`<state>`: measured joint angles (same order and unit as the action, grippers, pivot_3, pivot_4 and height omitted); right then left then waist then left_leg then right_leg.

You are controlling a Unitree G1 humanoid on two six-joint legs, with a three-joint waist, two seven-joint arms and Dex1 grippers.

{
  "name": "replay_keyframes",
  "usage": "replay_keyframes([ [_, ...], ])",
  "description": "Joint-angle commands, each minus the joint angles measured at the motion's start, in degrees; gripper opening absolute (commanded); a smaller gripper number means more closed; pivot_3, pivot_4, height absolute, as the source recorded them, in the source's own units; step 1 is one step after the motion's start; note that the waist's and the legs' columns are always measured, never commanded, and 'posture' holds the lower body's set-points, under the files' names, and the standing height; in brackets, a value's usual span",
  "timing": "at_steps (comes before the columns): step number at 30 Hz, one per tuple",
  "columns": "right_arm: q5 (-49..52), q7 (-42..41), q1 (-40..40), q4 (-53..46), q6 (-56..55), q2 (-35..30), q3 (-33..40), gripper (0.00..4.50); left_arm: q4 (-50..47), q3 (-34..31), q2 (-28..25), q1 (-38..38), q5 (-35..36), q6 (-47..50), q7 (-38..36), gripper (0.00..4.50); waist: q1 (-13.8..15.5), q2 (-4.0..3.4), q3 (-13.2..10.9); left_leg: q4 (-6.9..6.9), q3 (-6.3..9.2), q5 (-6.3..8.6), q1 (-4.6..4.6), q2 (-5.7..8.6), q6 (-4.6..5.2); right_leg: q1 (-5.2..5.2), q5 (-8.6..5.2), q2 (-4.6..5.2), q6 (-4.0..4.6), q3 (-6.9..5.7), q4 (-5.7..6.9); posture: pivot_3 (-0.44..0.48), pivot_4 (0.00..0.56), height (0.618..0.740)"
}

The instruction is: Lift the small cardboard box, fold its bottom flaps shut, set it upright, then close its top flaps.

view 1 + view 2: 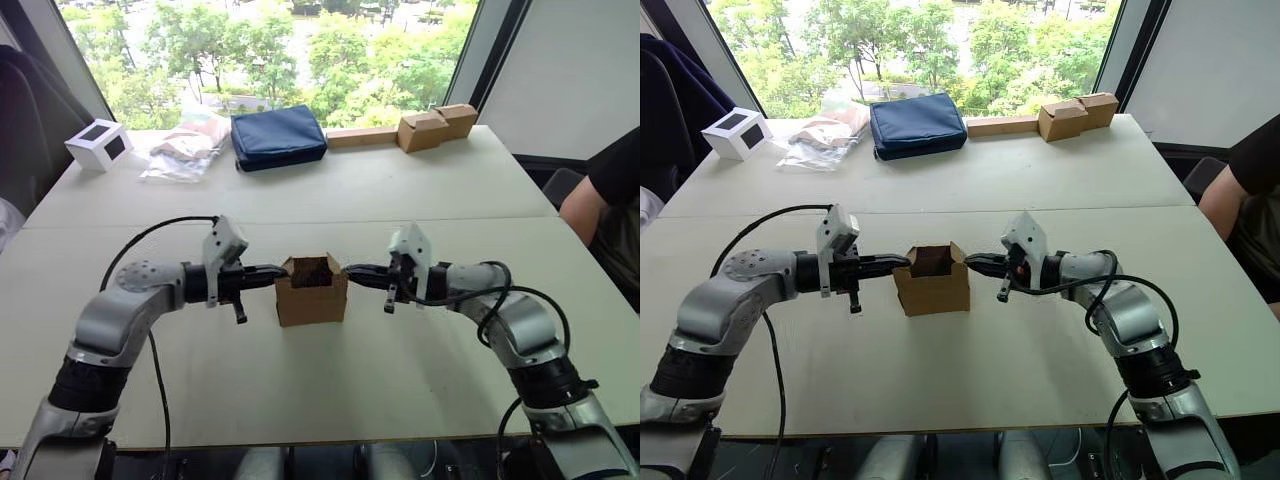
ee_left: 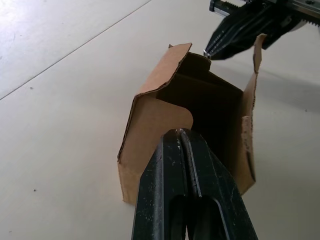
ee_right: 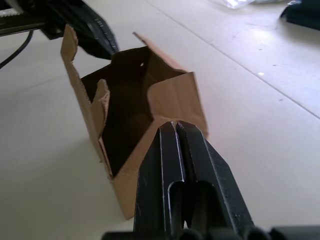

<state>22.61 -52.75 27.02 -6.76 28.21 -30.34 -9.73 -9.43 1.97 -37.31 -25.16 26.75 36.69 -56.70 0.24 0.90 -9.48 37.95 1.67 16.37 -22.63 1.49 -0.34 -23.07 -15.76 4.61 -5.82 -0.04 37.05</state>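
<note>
The small cardboard box [image 1: 311, 291] stood upright at the centre of the frame on the white table [image 1: 400, 180], open end up, top flaps [image 2: 180, 62] raised and splayed. Judged light and thin-walled — corrugated card that would dent or skid under a hard push, stiff along the walls but free at the flap hinges. Best taken by opposing side walls, or worked at the flap edges near the creases, with pressure from both sides to keep it from sliding. Left gripper [image 1: 278, 271] came in from the left of the frame, fingers pressed together with no gap visible in the left wrist view, tip at the box's left upper rim, apparently touching the near flap. Right gripper [image 1: 352, 270] mirrored it from the right — fingers likewise together, tip at the right upper rim against that side's flap. Neither gripper clamped anything. Bottom flaps lay under the box, not visible; the box sat flat, so presumably folded. Top closing looked to be the step in hand.
</note>
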Motion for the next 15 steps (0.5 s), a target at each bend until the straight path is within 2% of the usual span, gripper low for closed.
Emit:
replay_keyframes([
  [1, -0.97, -0.53, 1.87, 0.77, -2.07, 1.21, -0.46, 0.0, 0.64, 1.43, 0.55, -1.4, -1.28, -2.52, -0.42, 0.03, 0.03, 0.0, 0.0, 0.0, 0.0, 0.0, 0.0, 0.0, 0.0, 0.0, 0.0, 0.0, 0.0, 0.0, 0.0, 0.0, 0.15, 0.737],
  [8, -2.02, -2.97, 3.04, 2.31, -1.72, 2.07, -2.34, 0.0, 5.06, 4.03, 1.88, -2.78, -5.09, -7.12, -0.61, 0.03, -0.02, 0.0, 0.0, 0.0, 0.0, 0.0, 0.0, 0.0, 0.0, -0.01, 0.0, -0.04, 0.0, 0.0, 0.02, 0.0, 0.15, 0.737],
  [15, -2.33, -3.57, 3.86, 3.09, -1.53, 1.87, -1.95, 0.0, 6.92, 3.3, 2.4, -3.82, -5.62, -8.76, -0.93, 0.03, -0.03, 0.0, 0.0, 0.0, 0.0, 0.0, 0.0, 0.0, 0.0, -0.02, 0.0, -0.04, 0.0, -0.01, 0.02, 0.0, 0.15, 0.737],
])
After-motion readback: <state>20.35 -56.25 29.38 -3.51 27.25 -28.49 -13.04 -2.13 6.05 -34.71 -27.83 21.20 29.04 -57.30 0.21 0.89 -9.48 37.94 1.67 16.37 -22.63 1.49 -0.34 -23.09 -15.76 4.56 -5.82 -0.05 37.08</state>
